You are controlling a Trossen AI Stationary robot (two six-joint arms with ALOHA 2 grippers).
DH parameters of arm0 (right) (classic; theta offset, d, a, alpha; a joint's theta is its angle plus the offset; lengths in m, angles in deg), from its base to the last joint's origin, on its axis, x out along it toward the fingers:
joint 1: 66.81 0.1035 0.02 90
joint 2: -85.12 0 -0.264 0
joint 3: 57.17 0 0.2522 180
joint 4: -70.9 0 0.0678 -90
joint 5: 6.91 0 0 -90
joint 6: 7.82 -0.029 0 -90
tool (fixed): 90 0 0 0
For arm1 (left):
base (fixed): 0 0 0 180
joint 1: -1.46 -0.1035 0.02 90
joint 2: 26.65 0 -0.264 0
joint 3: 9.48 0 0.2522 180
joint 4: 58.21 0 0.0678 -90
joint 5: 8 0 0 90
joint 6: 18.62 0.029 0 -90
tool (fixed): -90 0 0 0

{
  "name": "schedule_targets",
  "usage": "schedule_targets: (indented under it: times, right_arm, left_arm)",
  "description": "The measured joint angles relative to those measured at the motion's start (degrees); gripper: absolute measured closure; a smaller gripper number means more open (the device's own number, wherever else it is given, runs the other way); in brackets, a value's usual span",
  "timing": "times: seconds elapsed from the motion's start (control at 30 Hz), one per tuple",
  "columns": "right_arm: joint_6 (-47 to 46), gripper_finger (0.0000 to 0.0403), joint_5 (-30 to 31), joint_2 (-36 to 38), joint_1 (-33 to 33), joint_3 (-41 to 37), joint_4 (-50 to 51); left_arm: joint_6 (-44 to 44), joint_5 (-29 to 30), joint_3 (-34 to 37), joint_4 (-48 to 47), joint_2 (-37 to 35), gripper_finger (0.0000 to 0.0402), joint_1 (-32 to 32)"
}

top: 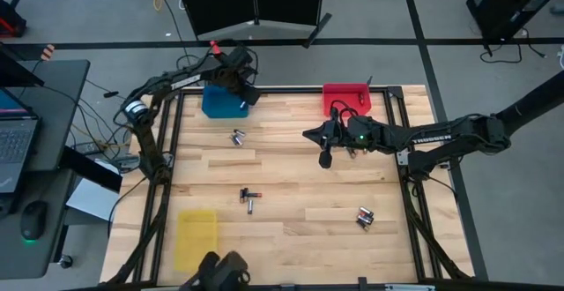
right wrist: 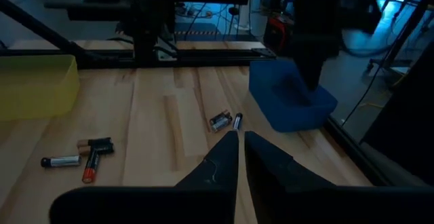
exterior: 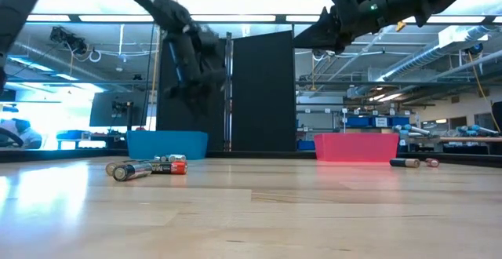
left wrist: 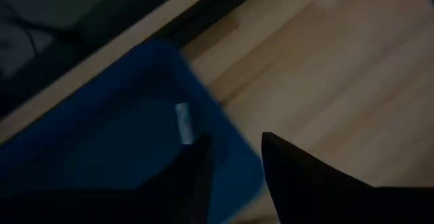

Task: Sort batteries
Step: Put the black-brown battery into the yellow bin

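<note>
Small batteries lie on their sides in loose groups on the wooden table: a group of three, three [top: 248, 198] near the middle, a cluster [top: 364, 218] toward the near right, and a few [top: 352, 151] under my right arm. My left gripper [left wrist: 234, 159] hovers open over the blue bin [top: 220, 101] at the far left. One silver battery [left wrist: 183, 122] shows inside the bin, clear of the fingers. My right gripper [top: 324, 156] hangs high above the table's middle, shut on nothing; its wrist view shows the fingertips [right wrist: 241, 141] together.
A red bin [top: 346, 99] stands at the far right and a yellow bin [top: 196, 236] at the near left. A dark frame edges the table. Bare wood lies between the battery groups. A desk with a laptop [top: 18, 150] stands off the table's left side.
</note>
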Motion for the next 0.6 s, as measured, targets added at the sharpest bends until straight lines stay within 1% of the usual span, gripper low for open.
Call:
schedule_targets:
  times: [0.07, 0.17, 0.27, 0.4, 0.53, 0.6]
  right_arm:
    - [0.0, 0.0367, 0.0, 0.0, 0.0, 0.0, 0.4]
    - [0.4, 0.0380, -0.3, 0.0, 0.0, 0.0, 2.8]
    - [0.5, 0.0394, -4.1, 0.0, 0.0, -0.5, 2.6]
    - [-0.9, 0.0392, -10.4, 0.0, 0.2, -4.5, -5.1]
    - [-4.8, 0.0396, -10.7, 0.0, 1.3, -9.8, -11.4]
    - [-6.8, 0.0397, -10.1, 0.0, 2.4, -12.0, -13.6]
  left_arm:
    - [0.2, 1.2, 0.2, -0.3, -2.7, 0.0267, 2.1]
    - [1.3, 5.1, 1.8, -0.1, -7.1, 0.0267, 6.5]
    - [2.8, 6.8, 5.9, 3.6, -11.4, 0.0271, 11.8]
    - [2.8, 6.8, 14.6, 16.0, -17.3, 0.0283, 20.1]
    - [-0.9, 6.8, 23.8, 29.4, -21.4, 0.0295, 28.3]
    - [-3.0, 6.8, 27.1, 33.9, -22.6, 0.0302, 32.4]
